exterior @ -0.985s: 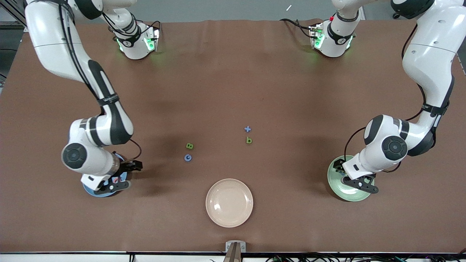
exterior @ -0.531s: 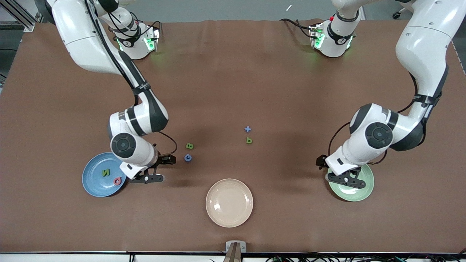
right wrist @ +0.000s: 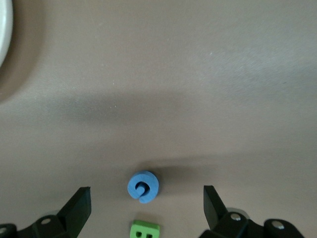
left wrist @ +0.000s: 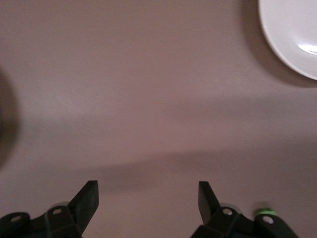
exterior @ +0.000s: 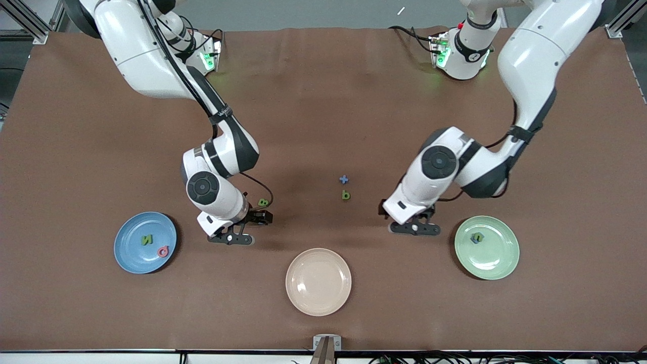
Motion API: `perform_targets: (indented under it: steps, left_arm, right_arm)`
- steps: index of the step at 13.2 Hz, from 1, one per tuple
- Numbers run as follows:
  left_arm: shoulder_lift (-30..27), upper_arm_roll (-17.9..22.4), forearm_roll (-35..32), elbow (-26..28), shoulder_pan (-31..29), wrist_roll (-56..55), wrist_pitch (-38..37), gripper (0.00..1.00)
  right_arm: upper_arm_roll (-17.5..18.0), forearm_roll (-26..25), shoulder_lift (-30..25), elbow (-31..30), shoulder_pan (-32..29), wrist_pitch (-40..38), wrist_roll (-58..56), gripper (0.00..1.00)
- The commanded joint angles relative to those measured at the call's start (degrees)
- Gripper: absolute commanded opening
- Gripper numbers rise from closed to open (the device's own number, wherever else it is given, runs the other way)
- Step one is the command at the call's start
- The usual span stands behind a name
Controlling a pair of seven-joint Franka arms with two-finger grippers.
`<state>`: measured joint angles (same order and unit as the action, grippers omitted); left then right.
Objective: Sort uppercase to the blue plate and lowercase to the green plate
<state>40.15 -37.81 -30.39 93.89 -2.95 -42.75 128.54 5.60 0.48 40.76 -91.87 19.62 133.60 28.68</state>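
The blue plate [exterior: 132,259] lies toward the right arm's end and holds a green N [exterior: 146,239] and a pink-red Q [exterior: 163,251]. My right gripper [exterior: 232,237] hangs open over the blue G [right wrist: 143,187]; the right wrist view shows the G between the fingers of this gripper [right wrist: 147,192], with the green B [right wrist: 144,230] beside it. In the front view the green B [exterior: 263,202] shows but the G is hidden. The green plate [exterior: 498,263] holds a small blue and a small green lowercase piece [exterior: 476,237]. A blue cross [exterior: 343,179] and a green p-like piece [exterior: 345,194] lie mid-table. My left gripper [exterior: 415,228] is open over bare table beside the green plate; in its own wrist view the left gripper [left wrist: 148,196] is empty.
A cream-beige plate [exterior: 318,303] lies empty mid-table, nearer the front camera than the letters; its rim [left wrist: 277,39] shows in the left wrist view. Both arm bases stand along the table's top edge in the front view.
Both arms swung from over their plates toward the middle. The right gripper went from the blue plate to over the blue G, and the left gripper left the green plate.
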Motion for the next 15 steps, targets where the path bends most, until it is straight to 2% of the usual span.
perform_targets:
  steps: [1,3,5,7,9,11,13,14,15]
  left_arm:
    - [4.22,0.71,0.42,-4.75,5.39,-6.36,-0.40,0.87]
    - [7.74,0.89,0.34,-7.39,8.91,-10.31,-0.40,0.85]
    - [9.33,1.94,0.25,-7.84,11.82,-16.02,-0.31,0.85]
    - [9.86,4.31,0.25,-7.84,15.50,-17.89,-0.05,0.83]
    - [9.86,6.60,0.25,-7.84,18.15,-19.30,-0.04,0.80]
    - [10.73,6.69,0.25,-7.84,18.42,-18.43,-0.04,0.78]
    - [11.53,6.69,-0.02,-7.84,18.51,-17.99,-0.04,0.71]
    - [11.71,6.69,-0.02,-7.84,18.60,-17.64,0.04,0.68]
    - [11.62,6.69,-0.02,-7.84,18.51,-16.76,0.04,0.67]
  right_arm:
    - [-0.15,0.84,1.33,-1.12,1.20,2.80,1.46,0.99]
    - [-0.15,0.84,2.04,-1.46,1.29,3.24,1.38,0.96]
    - [-0.15,0.75,2.13,-1.90,1.56,3.33,1.29,0.89]
    - [-0.15,0.67,2.13,-2.00,1.64,3.24,1.20,0.73]
    - [-0.15,0.58,2.30,-2.00,1.82,3.33,1.20,0.52]
    - [-0.24,-0.12,2.31,-2.00,1.73,3.16,0.76,0.30]
    - [-0.42,-0.47,2.22,-1.65,1.73,2.89,0.32,0.10]
    - [-0.51,-1.00,1.96,-1.03,1.04,2.54,-0.29,0.04]
    - [-0.68,-1.44,1.69,-0.59,0.51,2.37,-0.99,0.02]
